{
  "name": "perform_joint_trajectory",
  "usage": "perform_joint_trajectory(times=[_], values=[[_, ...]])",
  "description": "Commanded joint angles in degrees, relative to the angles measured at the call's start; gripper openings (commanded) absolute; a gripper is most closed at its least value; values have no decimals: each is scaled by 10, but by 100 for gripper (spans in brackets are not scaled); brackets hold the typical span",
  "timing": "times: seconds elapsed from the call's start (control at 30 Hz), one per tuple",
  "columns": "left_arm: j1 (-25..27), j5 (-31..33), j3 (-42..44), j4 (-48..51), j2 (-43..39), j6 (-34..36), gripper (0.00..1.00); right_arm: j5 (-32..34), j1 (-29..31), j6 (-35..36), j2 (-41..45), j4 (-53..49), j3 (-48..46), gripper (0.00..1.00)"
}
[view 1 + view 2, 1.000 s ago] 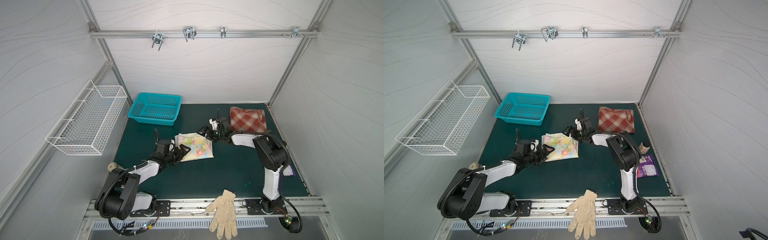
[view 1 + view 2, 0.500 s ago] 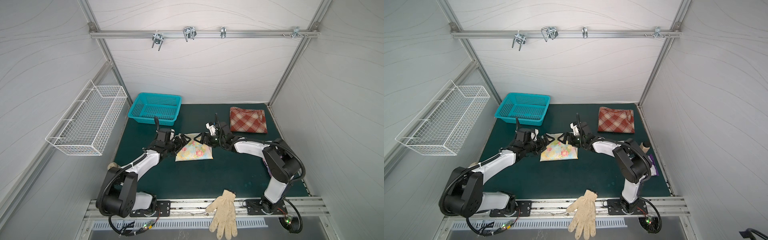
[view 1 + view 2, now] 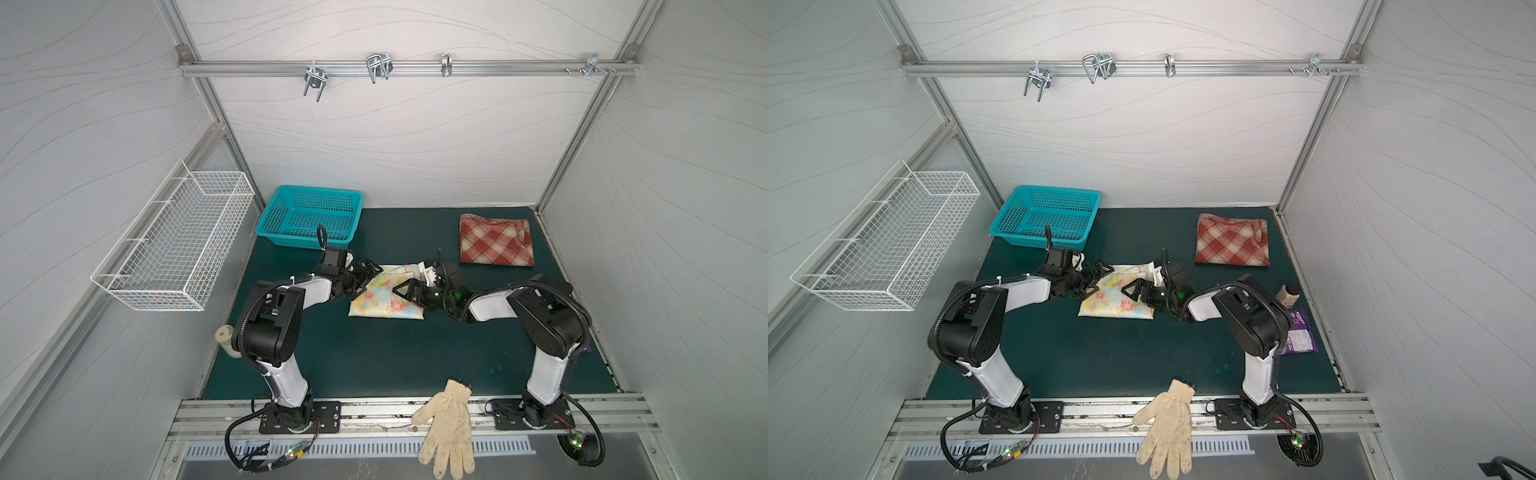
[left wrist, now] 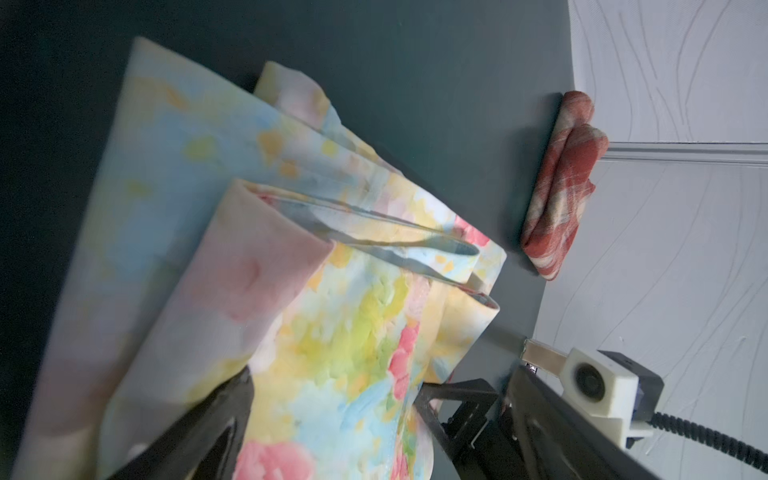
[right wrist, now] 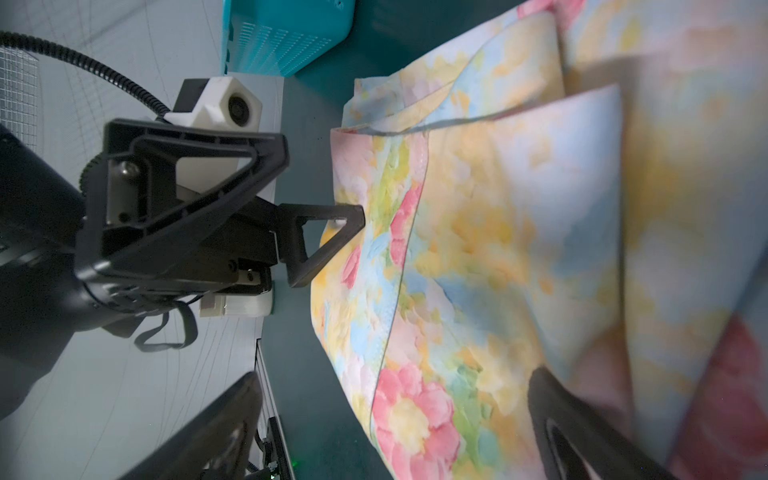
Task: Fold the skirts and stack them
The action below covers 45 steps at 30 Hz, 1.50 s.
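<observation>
The left end effector [image 3: 370, 276] had its jaws spread wide at the left edge of the floral skirt [image 3: 386, 307]. In the left wrist view the cloth [image 4: 332, 332] passed between its two dark fingers [image 4: 195, 432] without being pinched. The right end effector [image 3: 409, 291] was spread just as wide, reaching in over the right side of the same skirt; in the right wrist view the flowered fabric [image 5: 498, 249] filled the gap between its fingers [image 5: 582, 440], and one fingertip of the left end effector [image 5: 328, 245] lay against the cloth's edge.

The floral skirt lay in loose folded layers near the middle of the green counter [image 3: 374, 357] in both top views, between the two arms. The plaid skirt [image 3: 494, 241] was folded flat at the far right of the counter, near the back wall and well apart from the floral one [image 3: 1115, 305].

A teal basket [image 3: 309, 216] sat at the far left of the counter, and a cream glove [image 3: 449, 428] hung over the front rail.
</observation>
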<state>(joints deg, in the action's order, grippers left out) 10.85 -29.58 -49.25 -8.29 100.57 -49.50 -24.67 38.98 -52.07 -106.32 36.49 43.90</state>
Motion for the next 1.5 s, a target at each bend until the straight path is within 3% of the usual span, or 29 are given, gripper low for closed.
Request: perform_joint_trajectory(times=[0.0, 0.17, 0.3, 0.5, 0.6, 0.77, 0.93, 1.3, 1.47], values=[[-10, 9, -5, -8, 31, 5, 97, 17, 5, 1, 14, -57, -17, 99], [-11, -2, 14, -26, 10, -5, 97, 53, 11, 68, 87, -177, 18, 99], [-12, -17, 25, -32, -42, -13, 97, 139, 26, 147, 148, -317, 67, 99], [-13, -52, 36, -34, -135, -33, 98, 212, 29, 213, 144, -431, 117, 99], [-13, -41, 49, 6, -201, -9, 99, 240, 30, 228, 123, -462, 131, 99], [-12, 60, 69, 169, -332, 82, 99, 268, 29, 247, 79, -477, 140, 99], [-12, 135, 117, 236, -429, 105, 99, 260, 24, 251, 35, -469, 155, 99], [-13, 124, 164, 232, -444, 96, 99, 208, 15, 226, -21, -435, 178, 95], [-12, 117, 167, 228, -433, 94, 99, 198, 13, 210, -38, -421, 178, 85]])
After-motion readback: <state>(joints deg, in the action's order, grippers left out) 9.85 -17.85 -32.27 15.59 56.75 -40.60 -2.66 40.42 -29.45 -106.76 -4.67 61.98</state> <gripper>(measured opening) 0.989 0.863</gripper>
